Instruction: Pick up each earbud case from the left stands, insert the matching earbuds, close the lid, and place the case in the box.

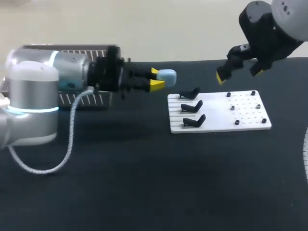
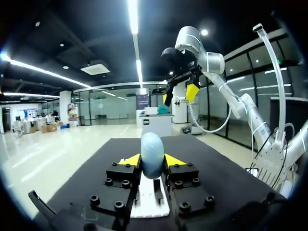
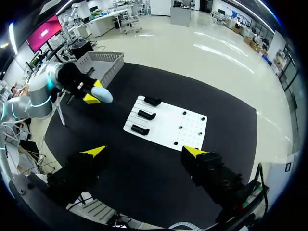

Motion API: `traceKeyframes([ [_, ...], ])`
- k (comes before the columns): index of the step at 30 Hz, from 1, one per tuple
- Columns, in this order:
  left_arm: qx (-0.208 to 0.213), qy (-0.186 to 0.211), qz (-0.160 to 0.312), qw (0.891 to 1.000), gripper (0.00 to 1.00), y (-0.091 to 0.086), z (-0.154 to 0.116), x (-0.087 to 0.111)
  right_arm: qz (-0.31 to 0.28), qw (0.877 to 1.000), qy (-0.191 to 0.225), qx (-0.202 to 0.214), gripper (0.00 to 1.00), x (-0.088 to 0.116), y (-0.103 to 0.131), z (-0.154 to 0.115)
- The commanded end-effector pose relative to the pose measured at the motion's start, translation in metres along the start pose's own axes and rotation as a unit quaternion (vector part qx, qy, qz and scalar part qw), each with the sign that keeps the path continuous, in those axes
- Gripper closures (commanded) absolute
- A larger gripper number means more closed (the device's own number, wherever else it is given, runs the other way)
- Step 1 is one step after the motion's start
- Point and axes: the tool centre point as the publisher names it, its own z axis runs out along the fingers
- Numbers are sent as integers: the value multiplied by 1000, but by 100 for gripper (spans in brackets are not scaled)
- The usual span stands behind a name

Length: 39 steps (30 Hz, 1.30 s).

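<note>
Left hand: you have it pinching the pale blue earbud case between both yellow tips, clear of the tabletop.
Right hand: spread wide, at 3 o'clock from the case, raised.
Stands: three, black, along the 9 o'clock edge of a white plate.
Wire basket: 9 o'clock of the case, behind your left arm.

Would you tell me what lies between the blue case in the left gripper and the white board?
Nothing: in the right wrist view only bare black table shows between the case and the board.
</note>
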Motion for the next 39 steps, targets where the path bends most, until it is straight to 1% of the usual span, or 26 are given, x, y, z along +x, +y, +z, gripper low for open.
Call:
traceKeyframes([
  [1,-126,28,11,992,100,-24,-51,-23,0,1000,-1,0,0,0,0,0],
  [4,-163,47,16,985,100,-18,-79,-28,0,1000,-1,0,0,0,0,0],
  [5,-178,61,19,982,100,-15,-91,-29,0,1000,-1,0,0,0,0,0],
  [7,-203,76,13,976,100,-9,-108,-28,0,1000,-1,0,0,0,0,0],
  [8,-218,85,13,972,100,-5,-120,-26,0,1000,-1,0,0,0,0,0],
  [9,-238,115,9,964,100,0,-133,-24,0,1000,-1,0,0,0,0,0],
  [10,-247,123,7,961,100,3,-140,-23,0,1000,-1,0,0,0,0,0],
  [12,-269,143,8,952,100,15,-161,-19,0,1000,-1,0,0,0,0,0],
  [14,-280,147,-1,949,100,26,-177,-12,0,1000,-1,0,0,0,0,0],
  [16,-293,176,-9,940,100,45,-198,-2,0,1000,-1,0,0,0,0,0],
  [18,-304,182,-19,935,100,62,-216,6,0,1000,-1,0,0,0,0,0],
  [19,-310,198,-23,930,100,70,-226,9,0,1000,-1,0,0,0,0,0],
  [21,-318,201,-34,926,100,83,-243,14,0,1000,-1,0,0,0,0,0],
  [22,-324,212,-36,921,100,91,-252,17,0,1000,-1,0,0,0,0,0],
  [23,-331,212,-41,919,100,95,-259,19,0,1000,-1,0,0,0,0,0],
  [25,-334,214,-48,917,100,108,-276,22,0,1000,-1,0,0,0,0,0],
  [26,-340,217,-51,914,100,116,-286,23,0,1000,-1,0,0,0,0,0],
  [29,-340,218,-54,913,100,130,-303,27,0,1000,-1,0,0,0,0,0],
  [31,-339,239,-55,908,100,137,-312,31,0,1000,-1,0,0,0,0,0],
  [34,-332,231,-60,913,100,141,-320,36,0,1000,-1,0,0,0,0,0],
  [36,-317,241,-56,916,100,142,-322,36,0,1000,-1,0,0,0,0,0],
  [37,-313,244,-59,916,71,141,-323,36,0,1000,-1,0,0,0,0,0],
  [38,-307,242,-58,919,0,141,-323,36,0,1000,-1,0,0,0,0,0],
  [39,-301,239,-56,922,0,140,-324,37,0,1000,-1,0,0,0,0,0],
])
